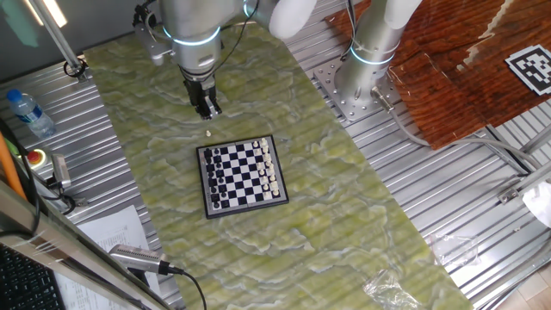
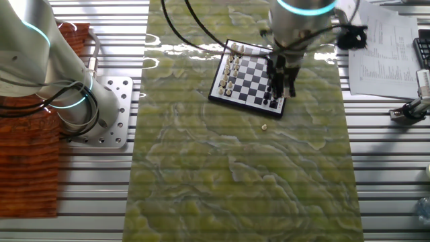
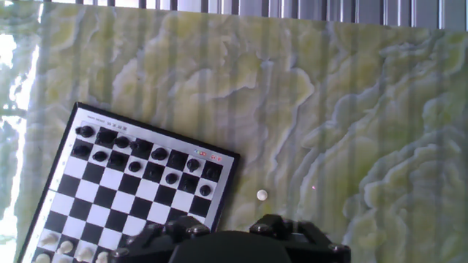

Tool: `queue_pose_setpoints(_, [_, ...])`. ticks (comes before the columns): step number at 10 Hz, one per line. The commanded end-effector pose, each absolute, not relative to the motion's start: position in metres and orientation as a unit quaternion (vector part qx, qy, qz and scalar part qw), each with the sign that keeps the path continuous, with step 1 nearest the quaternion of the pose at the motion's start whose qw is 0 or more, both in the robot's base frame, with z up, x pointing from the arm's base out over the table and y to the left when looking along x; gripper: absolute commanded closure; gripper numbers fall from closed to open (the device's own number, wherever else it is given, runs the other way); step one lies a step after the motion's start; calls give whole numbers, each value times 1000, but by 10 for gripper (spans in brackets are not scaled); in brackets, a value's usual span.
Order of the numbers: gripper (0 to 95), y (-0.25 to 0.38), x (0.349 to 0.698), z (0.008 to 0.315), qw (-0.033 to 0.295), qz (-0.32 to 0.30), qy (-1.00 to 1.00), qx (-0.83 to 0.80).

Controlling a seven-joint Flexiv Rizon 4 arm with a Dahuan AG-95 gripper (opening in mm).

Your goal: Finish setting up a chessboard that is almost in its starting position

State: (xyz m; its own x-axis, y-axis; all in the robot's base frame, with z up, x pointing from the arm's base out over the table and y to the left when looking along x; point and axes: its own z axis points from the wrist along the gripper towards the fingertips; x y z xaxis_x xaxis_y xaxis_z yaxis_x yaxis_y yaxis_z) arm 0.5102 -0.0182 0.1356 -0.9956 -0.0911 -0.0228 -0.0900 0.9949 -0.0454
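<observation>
The chessboard [image 1: 203,182] is a small chequered board with a dark frame, lying on the green mat. Dark pieces line one side and cream pieces the other. It also shows in the other fixed view [image 2: 243,103] and in the hand view [image 3: 227,180]. A single small cream piece [image 1: 208,133] lies on the mat just off the board's dark-piece side; it also shows in the other fixed view [image 2: 265,126] and the hand view [image 3: 262,195]. My gripper [image 1: 208,110] hangs above the mat close to this loose piece, fingers [image 2: 273,81] apart and empty. In the hand view the gripper's fingers show at the bottom edge.
The green marbled mat [image 1: 327,215] covers the ribbed metal table. A second arm's base [image 1: 366,82] stands at the mat's edge. A water bottle [image 1: 26,112], papers [image 2: 383,47] and a red-brown cloth [image 2: 27,161] lie off the mat.
</observation>
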Motion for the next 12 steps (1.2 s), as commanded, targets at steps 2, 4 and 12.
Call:
queue_pose_setpoints(2, [950, -27, 515, 112, 6, -4, 998, -70])
queue_pose_setpoints(4, [950, -41, 517, 87, 1, -3, 995, -101])
queue_pose_setpoints(12, [760, -49, 518, 42, -4, 8, 994, -108])
